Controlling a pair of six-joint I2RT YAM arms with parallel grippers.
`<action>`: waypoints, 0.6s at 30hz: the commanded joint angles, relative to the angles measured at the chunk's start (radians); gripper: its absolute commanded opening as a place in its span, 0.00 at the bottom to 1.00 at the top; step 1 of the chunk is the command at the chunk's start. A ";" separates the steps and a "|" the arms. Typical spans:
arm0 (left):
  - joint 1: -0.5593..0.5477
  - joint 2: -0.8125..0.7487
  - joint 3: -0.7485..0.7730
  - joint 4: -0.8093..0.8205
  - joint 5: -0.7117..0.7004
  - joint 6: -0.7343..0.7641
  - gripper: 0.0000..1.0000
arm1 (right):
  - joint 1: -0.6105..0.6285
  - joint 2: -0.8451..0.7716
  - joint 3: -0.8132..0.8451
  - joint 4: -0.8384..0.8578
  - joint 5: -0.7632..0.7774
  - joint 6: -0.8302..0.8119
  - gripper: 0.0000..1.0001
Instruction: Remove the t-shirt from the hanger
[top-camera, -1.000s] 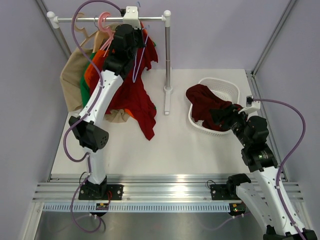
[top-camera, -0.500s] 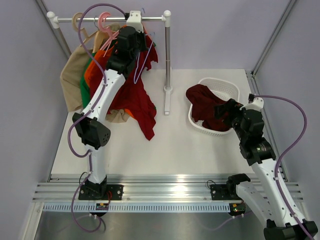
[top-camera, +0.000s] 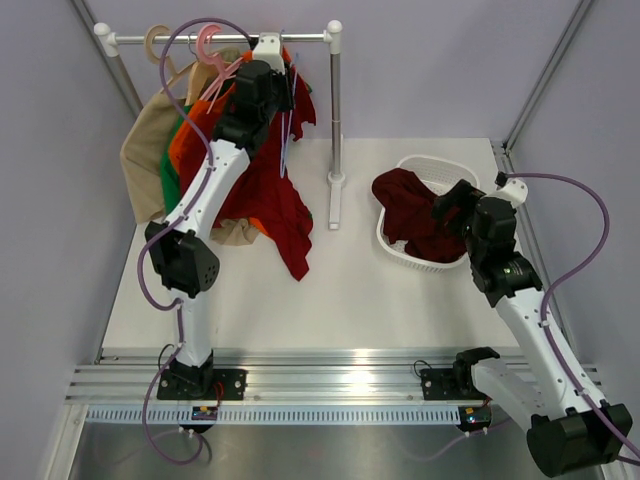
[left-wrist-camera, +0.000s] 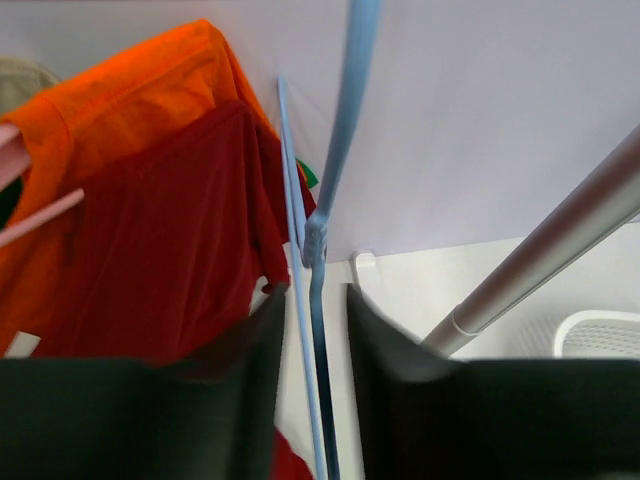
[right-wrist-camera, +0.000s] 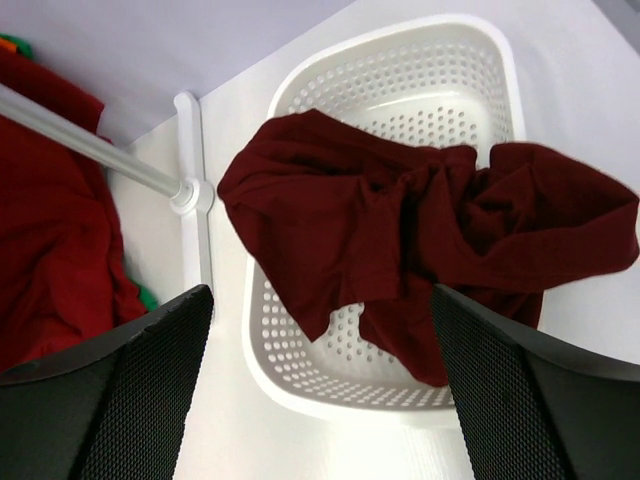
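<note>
The maroon t-shirt (top-camera: 408, 207) lies crumpled in the white basket (top-camera: 457, 176), off any hanger; it also shows in the right wrist view (right-wrist-camera: 400, 230), draped over the basket's rim (right-wrist-camera: 450, 70). My right gripper (top-camera: 452, 203) hovers just above the basket's near side, open and empty (right-wrist-camera: 325, 300). The pale blue wire hanger (top-camera: 284, 135) is bare and hangs almost upright just below the rail. My left gripper (top-camera: 272, 92) is up at the rail, its jaws opening around the hanger's two wires (left-wrist-camera: 318, 330).
A clothes rack's rail (top-camera: 220, 38) and right post (top-camera: 335, 110) stand at the back. On it hang a brighter red shirt (top-camera: 272, 200), an orange shirt (top-camera: 185, 130), a beige garment (top-camera: 145, 150) and a pink hanger (top-camera: 212, 45). The post stands right of my left fingers (left-wrist-camera: 560, 240).
My right gripper has moved sideways and down over the basket, leaving the t-shirt in it. My left gripper has swung the bare hanger from slanted to nearly upright by the rail.
</note>
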 joint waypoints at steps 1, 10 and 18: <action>0.003 -0.035 -0.032 0.064 0.008 -0.010 0.46 | -0.006 0.076 0.095 0.044 0.078 -0.041 0.96; 0.006 -0.144 -0.085 0.091 0.006 0.001 0.94 | -0.201 0.216 0.150 0.041 -0.007 -0.041 0.83; 0.006 -0.278 -0.159 0.097 -0.001 -0.033 0.99 | -0.336 0.294 0.112 0.043 -0.089 0.009 0.77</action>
